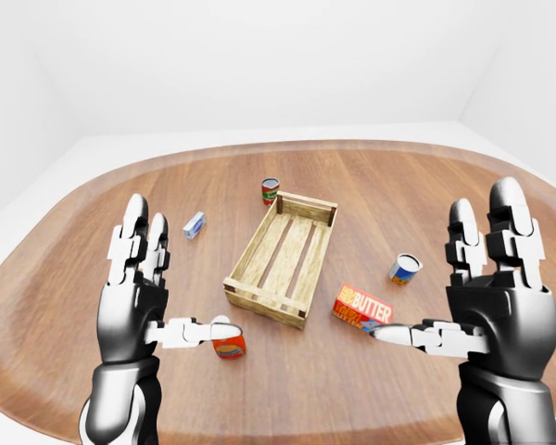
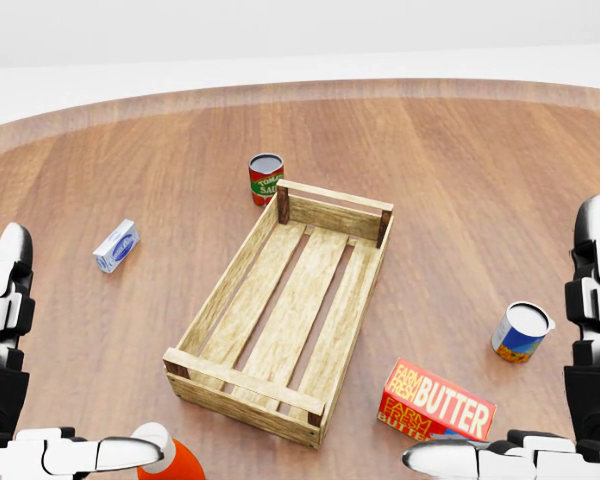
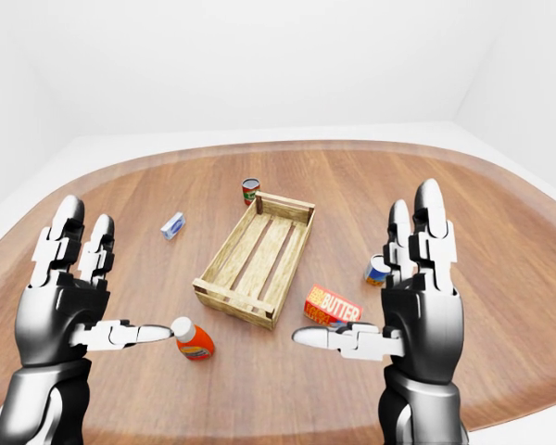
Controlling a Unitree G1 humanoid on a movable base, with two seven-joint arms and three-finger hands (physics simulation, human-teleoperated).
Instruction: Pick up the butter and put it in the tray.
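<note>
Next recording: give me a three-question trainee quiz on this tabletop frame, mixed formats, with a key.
1. True or false: the butter already lies inside the wooden tray.
2. Multiple choice: in the head view, what stands just past the tray's top-left corner? A) red-labelled can B) blue-and-white can C) small blue box
3. Fill in: the right hand and left hand are both ____, holding nothing.

Key: 1 false, it lies on the table right of the tray's near end. 2 A. 3 open.
</note>
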